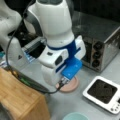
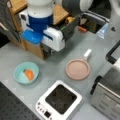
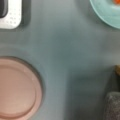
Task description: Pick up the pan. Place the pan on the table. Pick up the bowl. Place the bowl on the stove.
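Hovering above the grey counter between shallow pink pan and teal bowl, I should centre squarely over the bowl's rim; my end effector opening is hidden, so I cannot tell.

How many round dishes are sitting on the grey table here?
2. The pan lies on the table beside the stove; the bowl sits toward a front view's left. The end effector is visible.
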Robot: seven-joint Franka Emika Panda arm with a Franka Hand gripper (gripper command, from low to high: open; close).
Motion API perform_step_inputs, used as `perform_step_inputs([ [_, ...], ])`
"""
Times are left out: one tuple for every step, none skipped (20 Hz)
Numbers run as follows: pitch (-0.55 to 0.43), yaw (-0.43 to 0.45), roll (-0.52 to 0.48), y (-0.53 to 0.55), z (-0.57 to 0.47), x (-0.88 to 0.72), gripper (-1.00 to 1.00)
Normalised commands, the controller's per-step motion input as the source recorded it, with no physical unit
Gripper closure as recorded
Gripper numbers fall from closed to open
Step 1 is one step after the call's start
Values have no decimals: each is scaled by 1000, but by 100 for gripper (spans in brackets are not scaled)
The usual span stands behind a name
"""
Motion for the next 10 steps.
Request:
perform_step_inputs([
  [291, 71, 217, -154, 221, 506, -100],
  [304, 74, 216, -145, 242, 501, -100],
  [319, 66, 205, -137, 272, 491, -100],
  [330, 57, 199, -129, 292, 491, -100],
  [329, 58, 195, -128, 289, 504, -100],
  [317, 69, 191, -140, 274, 518, -100],
  [302, 73, 186, -163, 236, 533, -100],
  [272, 84, 197, -202, 187, 538, -100],
  [263, 95, 207, -256, 140, 547, -100],
  [261, 95, 212, -285, 117, 531, -100],
])
